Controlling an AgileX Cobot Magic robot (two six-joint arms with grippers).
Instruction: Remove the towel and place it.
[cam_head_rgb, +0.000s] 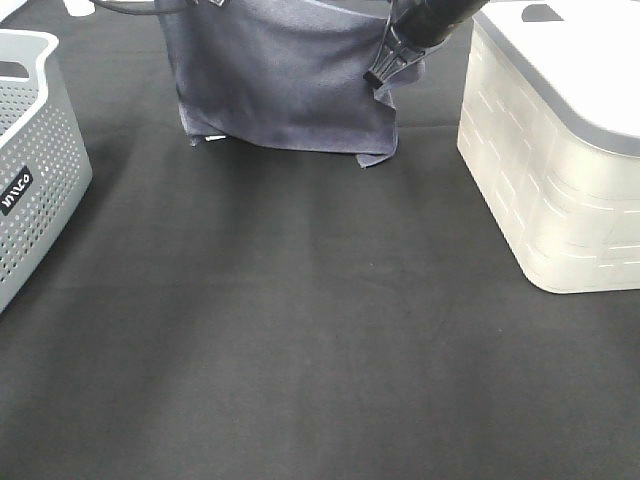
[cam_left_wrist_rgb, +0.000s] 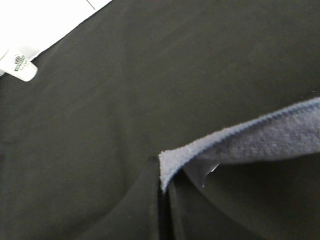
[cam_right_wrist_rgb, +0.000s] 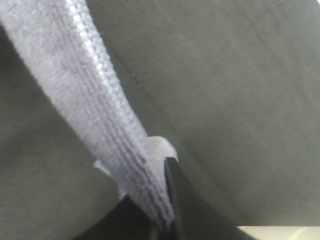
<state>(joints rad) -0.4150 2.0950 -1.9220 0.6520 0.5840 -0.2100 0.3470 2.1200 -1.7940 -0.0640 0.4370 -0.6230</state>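
The towel (cam_head_rgb: 285, 80), a greyish-lavender cloth, hangs spread at the far middle of the black table, and its lower edge is above the mat. My right gripper (cam_head_rgb: 376, 76) is shut on the towel's upper right edge. In the right wrist view the towel (cam_right_wrist_rgb: 100, 100) runs as a stitched band into the shut gripper (cam_right_wrist_rgb: 162, 220). The left wrist view shows a towel corner (cam_left_wrist_rgb: 240, 145) pinched in my left gripper (cam_left_wrist_rgb: 162, 200), whose dark fingers (cam_left_wrist_rgb: 145, 210) are closed. In the high view the left gripper is cut off by the top edge.
A grey perforated basket (cam_head_rgb: 30, 170) stands at the left edge. A white translucent bin (cam_head_rgb: 555, 170) with a lid stands at the right. A small white labelled object (cam_left_wrist_rgb: 22, 67) lies at the mat's edge. A black mat (cam_head_rgb: 300, 330) covers the table.
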